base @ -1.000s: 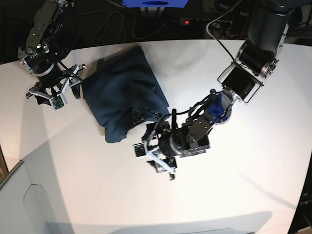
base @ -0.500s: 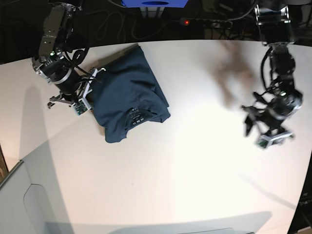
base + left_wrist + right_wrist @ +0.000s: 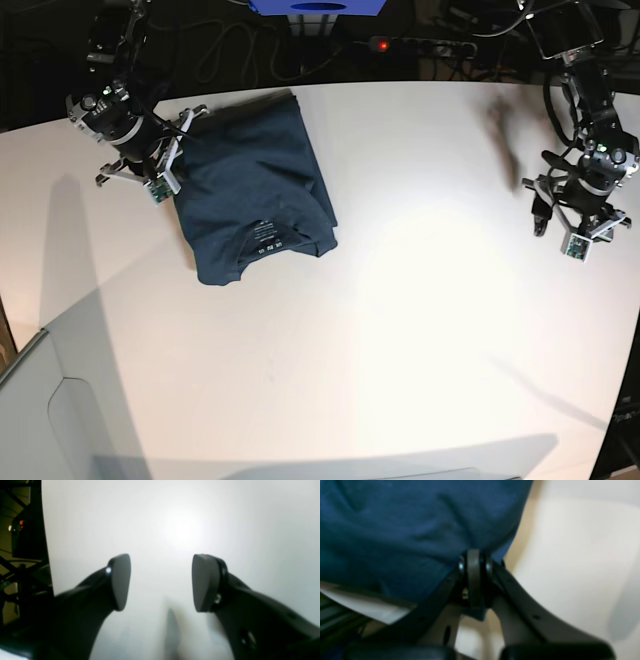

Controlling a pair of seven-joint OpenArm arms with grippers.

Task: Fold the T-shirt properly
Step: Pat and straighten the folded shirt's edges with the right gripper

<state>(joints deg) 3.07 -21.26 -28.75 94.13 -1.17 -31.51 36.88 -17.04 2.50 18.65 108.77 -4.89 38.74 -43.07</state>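
Observation:
The navy T-shirt (image 3: 255, 185) lies folded into a rough rectangle at the table's back left, with the neck label facing the front edge. At the shirt's left edge my right gripper (image 3: 180, 150) is shut. The right wrist view shows that same right gripper (image 3: 473, 562) pressed together with a bit of the T-shirt (image 3: 407, 530) pinched between its fingers. My left gripper (image 3: 562, 225) hangs over bare table at the far right, far from the shirt. In the left wrist view, the left gripper (image 3: 161, 580) stands part open with nothing between its pads.
The white table (image 3: 400, 330) stretches wide in front of and to the right of the shirt. Cables and a power strip with a red light (image 3: 382, 45) lie behind the back edge. A grey panel (image 3: 40, 420) sits at the front left corner.
The left arm swung away from the shirt's front to the table's far right. The right gripper moved onto the shirt's left edge and shut on it; the shirt shifted slightly back and left.

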